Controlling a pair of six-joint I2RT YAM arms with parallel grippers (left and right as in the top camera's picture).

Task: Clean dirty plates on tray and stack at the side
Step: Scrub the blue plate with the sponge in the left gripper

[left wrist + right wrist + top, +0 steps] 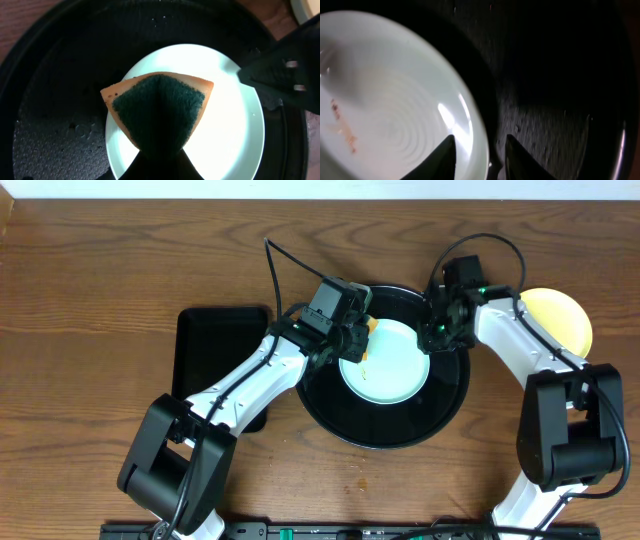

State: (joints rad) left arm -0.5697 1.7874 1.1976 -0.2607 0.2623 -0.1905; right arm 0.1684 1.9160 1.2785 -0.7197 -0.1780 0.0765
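A pale mint plate (390, 370) lies in the round black tray (400, 442). My left gripper (358, 340) hangs over the plate's left part, shut on an orange sponge (157, 112) with its dark green scrub face towards the camera. My right gripper (432, 335) is at the plate's right rim. In the right wrist view its jaws (480, 150) stand apart, one finger over the plate (395, 115) and one over the tray floor (555, 100), with a gap beside the rim. Brown specks (342, 125) mark the plate's surface. A pale yellow plate (562, 315) sits on the table right of the tray.
A smaller rectangular black tray (215, 350) lies left of the round tray, partly under my left arm. The round tray's floor (55, 100) looks wet and speckled. Both arms reach in from the table's near edge.
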